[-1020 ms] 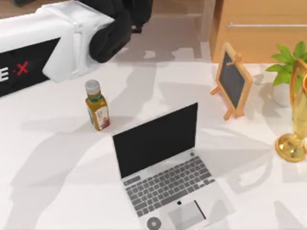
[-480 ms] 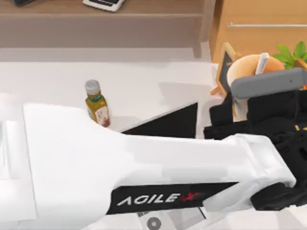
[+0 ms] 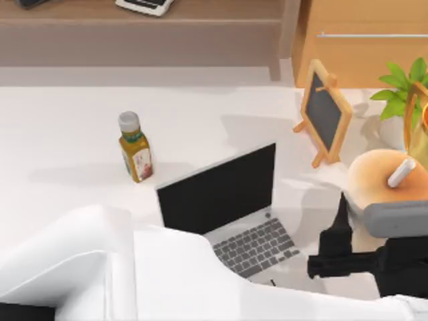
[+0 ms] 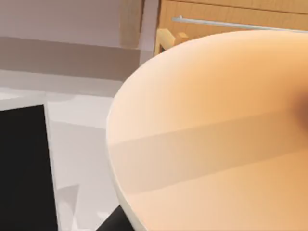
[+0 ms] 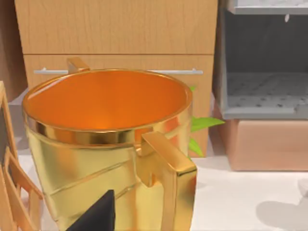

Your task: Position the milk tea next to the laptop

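1. Left arm [image 3: 134, 281]: white body crossing the near edge of the top view, reaching toward the table's right side.
2. Left hand [image 3: 354, 251]: dark, at the right of the laptop, grasping the milk tea [image 3: 384, 184], whose orange round top and white straw [image 3: 402, 172] face the overhead camera. In the left wrist view the cup's peach wall [image 4: 211, 134] sits right against the lens.
3. Laptop [image 3: 224, 207]: open on the white table [image 3: 67, 154], black screen upright, grey keyboard partly covered by the arm; the cup stands just beside its right edge.
4. Yellow-green bottle [image 3: 136, 148]: upright, left of the screen.
5. Blackboard easel [image 3: 325, 112]: behind the cup.
6. Gold trophy cup [image 5: 110, 144]: directly before the right wrist camera; right hand's state cannot be told.
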